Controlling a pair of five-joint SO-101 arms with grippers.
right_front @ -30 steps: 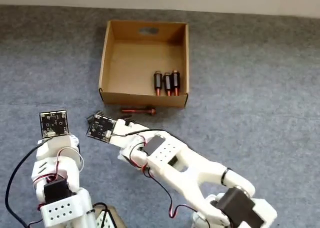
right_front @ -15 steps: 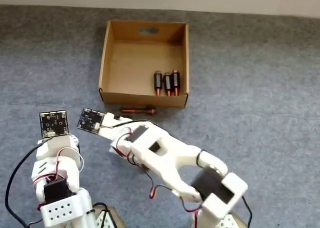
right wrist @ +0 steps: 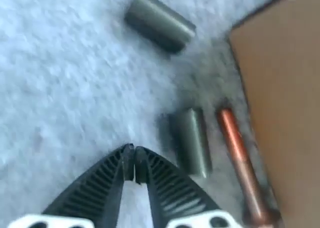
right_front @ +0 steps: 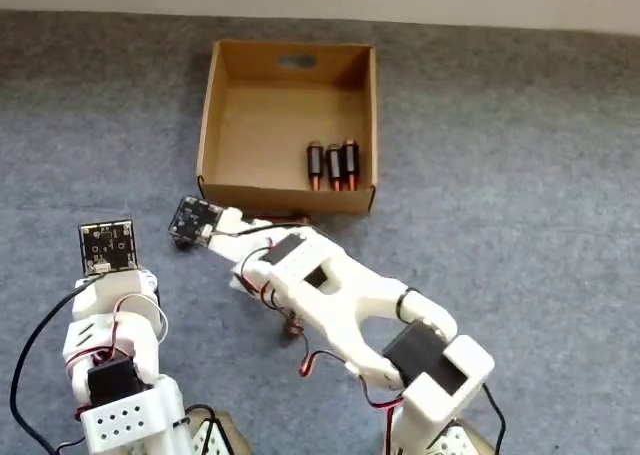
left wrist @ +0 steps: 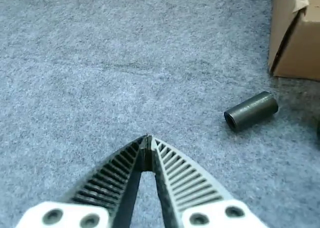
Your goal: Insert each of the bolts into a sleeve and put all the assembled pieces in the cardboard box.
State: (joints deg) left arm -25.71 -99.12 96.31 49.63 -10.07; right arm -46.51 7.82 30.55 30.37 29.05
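Copper bolt point(right wrist: 239, 160) flat on the grey carpet point(right_front: 520, 175), just outside the front wall of the cardboard box point(right_front: 288, 197), not yet in any sleeve. Just beside it, on the side away from the box, a dark near sleeve point(right wrist: 192, 143), bare and also flat. Farther along, off the corner of the box and apart from both, a far sleeve point(right wrist: 159, 21). Inside the box, against the front wall near its right corner as the high view shows it, three assembled pieces point(right_front: 333, 165) side by side.

Above the bolt, the right arm point(right_front: 340, 295), wrist low before the box's front wall and hiding part of the bolt from the high view. Right gripper point(right wrist: 131, 155) over bare carpet short of the near sleeve, jaws pressed together on nothing. Left gripper point(left wrist: 146, 140) well back from the box, likewise clenched and empty.

Against a second ago: right arm swung round, wrist brought in toward the box's front wall, over a bolt then open to the high view. Left arm point(right_front: 110, 355) unmoved; the three pieces where they were.

Bolt's long axis parallel to the box's front wall, wider end toward the box's right corner. Near sleeve roughly parallel to it; far sleeve slanted across that line. Assembled pieces square to the front wall, copper ends toward it.
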